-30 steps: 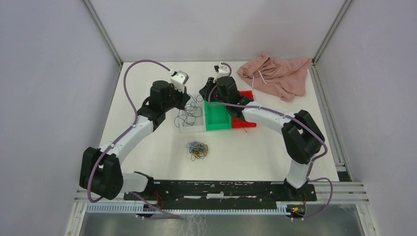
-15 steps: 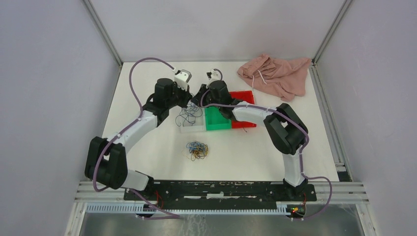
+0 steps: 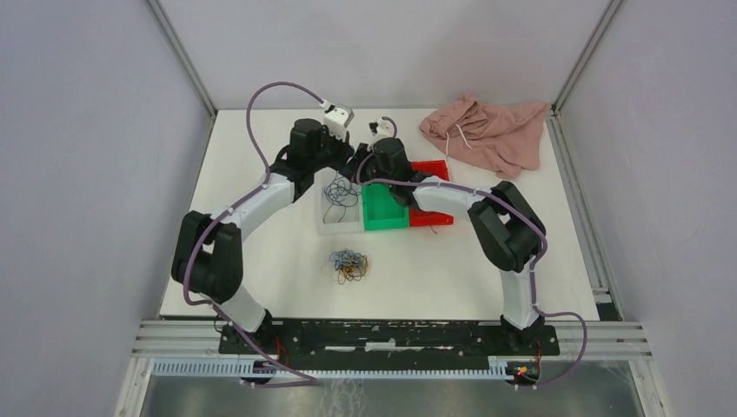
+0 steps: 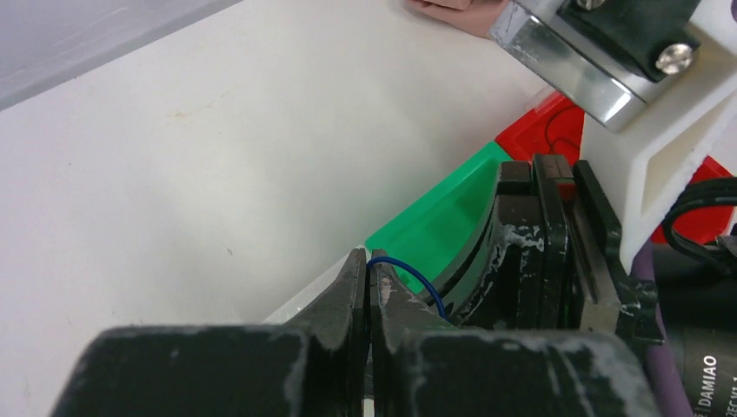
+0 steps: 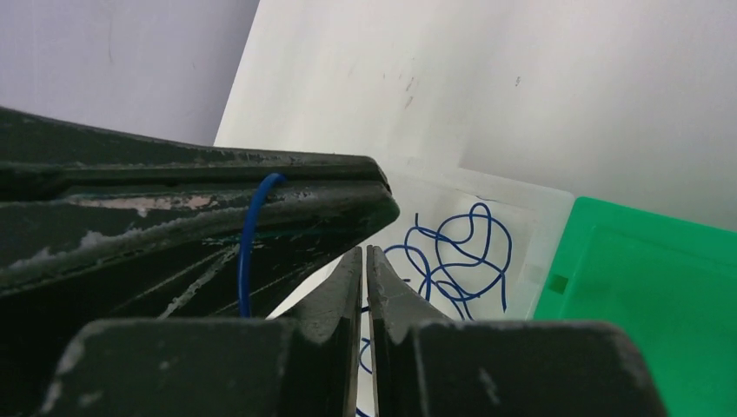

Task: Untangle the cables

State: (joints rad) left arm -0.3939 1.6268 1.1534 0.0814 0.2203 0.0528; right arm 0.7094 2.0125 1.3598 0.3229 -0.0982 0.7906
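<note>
A tangled clump of cables (image 3: 348, 266) in blue, yellow-orange and dark tones lies on the table in front of the bins. Loose blue cables (image 5: 461, 252) lie in the clear bin (image 3: 323, 228). My left gripper (image 4: 368, 258) is shut on one blue cable (image 4: 417, 280), which arcs off its tip and hangs down (image 5: 248, 243). It hovers at the bin's far end (image 3: 341, 156). My right gripper (image 5: 365, 252) is right beside it (image 3: 359, 165), jaws together apart from a hairline slit. Blue strands show through the slit; I cannot tell if one is pinched.
A green bin (image 3: 387, 217) stands right of the clear one, with a red bin (image 3: 430, 169) to the right of it. A pink cloth (image 3: 491, 130) with a white drawstring lies at the back right corner. Metal posts and grey walls bound the table.
The left arm has swung right and towards the back, lifting its blue cable over the clear bin's far end. The right gripper has shifted left to meet it, and its jaws have drawn together.
</note>
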